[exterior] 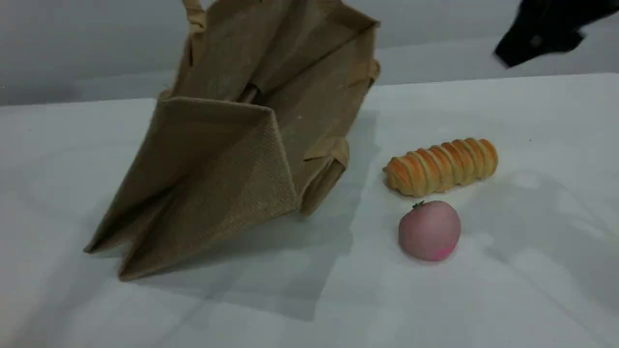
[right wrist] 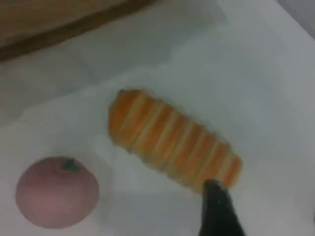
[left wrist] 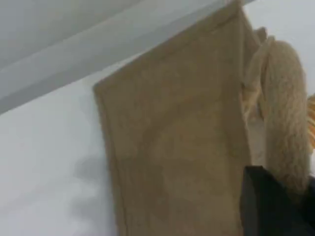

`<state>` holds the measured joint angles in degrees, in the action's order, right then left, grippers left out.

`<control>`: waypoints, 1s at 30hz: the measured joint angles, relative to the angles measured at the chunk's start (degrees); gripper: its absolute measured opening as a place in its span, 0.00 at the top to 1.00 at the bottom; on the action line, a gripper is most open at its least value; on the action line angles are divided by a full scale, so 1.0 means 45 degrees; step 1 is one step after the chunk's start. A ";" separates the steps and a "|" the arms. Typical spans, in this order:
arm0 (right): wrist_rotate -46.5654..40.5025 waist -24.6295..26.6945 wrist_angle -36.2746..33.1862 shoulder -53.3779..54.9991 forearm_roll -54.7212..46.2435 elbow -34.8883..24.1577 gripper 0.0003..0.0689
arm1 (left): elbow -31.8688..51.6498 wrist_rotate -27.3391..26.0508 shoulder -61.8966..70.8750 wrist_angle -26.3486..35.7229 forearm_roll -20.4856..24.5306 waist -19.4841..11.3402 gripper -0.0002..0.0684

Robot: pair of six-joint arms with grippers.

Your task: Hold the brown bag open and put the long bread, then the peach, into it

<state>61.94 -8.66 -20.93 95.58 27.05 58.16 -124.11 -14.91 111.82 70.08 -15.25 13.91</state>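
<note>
- White tabletop (exterior: 532, 290) ran back to a plain grey wall.
- The brown bag (exterior: 232, 159) sat on the left half of the table. It was tilted, with its folded bottom corner down on the surface and its open mouth raised toward the top edge of the scene view.
- One tan handle (left wrist: 285, 113) ran straight into the left gripper (left wrist: 275, 206), whose fingers were pinched together on it, holding that side of the bag up.
- The long bread (exterior: 441, 166) lay on the table to the right of the bag, apart from it.
- The peach (exterior: 429, 231) rested just beside the bread, on its near side, stem up.
- The right gripper (exterior: 534, 41) hung above the bread, clear of it. Only one dark fingertip (right wrist: 219, 209) showed, so I cannot tell whether its fingers were apart.
</note>
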 joint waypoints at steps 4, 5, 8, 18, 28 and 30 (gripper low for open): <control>0.2217 -0.1022 0.0867 0.0875 -0.0014 0.0000 0.49 | 0.0000 0.0000 0.0000 0.0000 0.0026 0.0000 0.86; 0.2672 -0.1222 0.1182 0.1159 -0.0014 0.0000 0.49 | 0.0000 0.0000 0.0000 0.0000 0.0026 0.0000 0.86; 0.3646 -0.1555 0.2172 0.2004 -0.0025 0.0000 0.49 | 0.0000 0.0013 0.0000 0.0000 0.0026 0.0000 0.86; 0.3817 -0.1645 0.4121 0.3580 -0.0025 0.0000 0.49 | 0.0000 0.0037 0.0000 -0.0011 0.0013 0.0000 0.86; 0.3711 -0.1645 0.4109 0.3819 0.0004 0.0000 0.49 | 0.0000 0.0092 0.0000 -0.0011 0.0013 0.0000 0.86; 0.3594 -0.1645 0.3987 0.3819 0.0004 0.0000 0.49 | 0.0000 0.0103 0.0000 -0.0023 0.0013 0.0000 0.86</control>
<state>78.12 -16.07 -2.99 112.76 27.07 58.16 -124.11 -14.45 111.82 69.97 -15.19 13.91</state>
